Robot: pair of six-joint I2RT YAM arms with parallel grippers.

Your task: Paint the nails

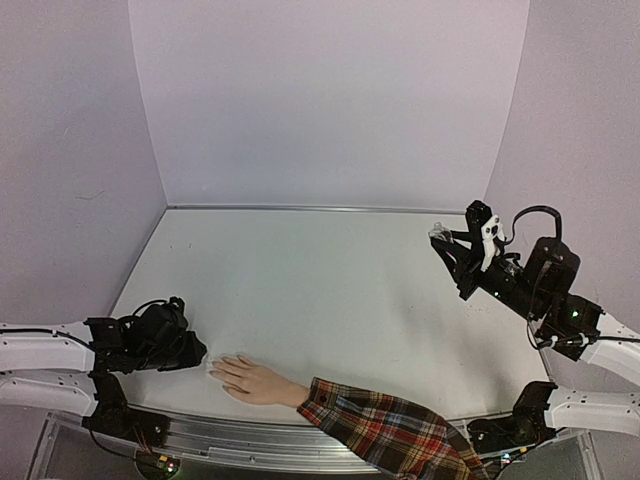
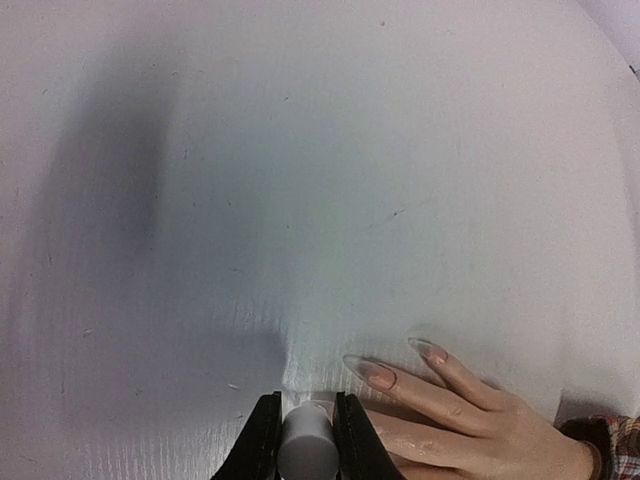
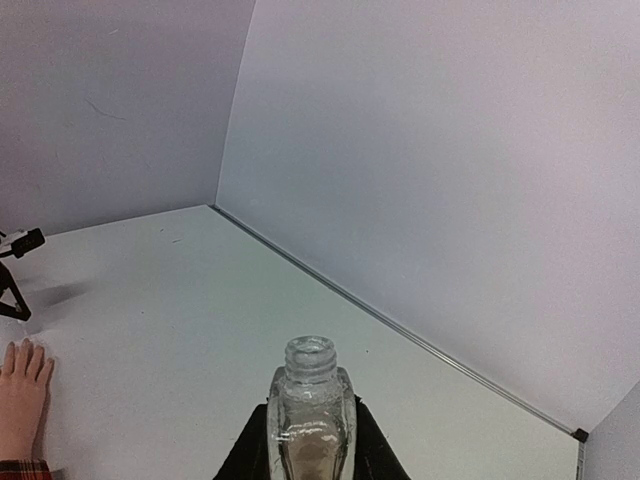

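Glass bottle (image 3: 310,395) tight in right hand (image 3: 312,445)

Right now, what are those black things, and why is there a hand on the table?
They are two robot arms. One picture looks down from above; the other two come from cameras on each arm's wrist. On the white table lies a pretend hand in a plaid sleeve, with long nails. The left tool pinches a small grey cap right by the nails. The right tool holds an open glass bottle on the far side.
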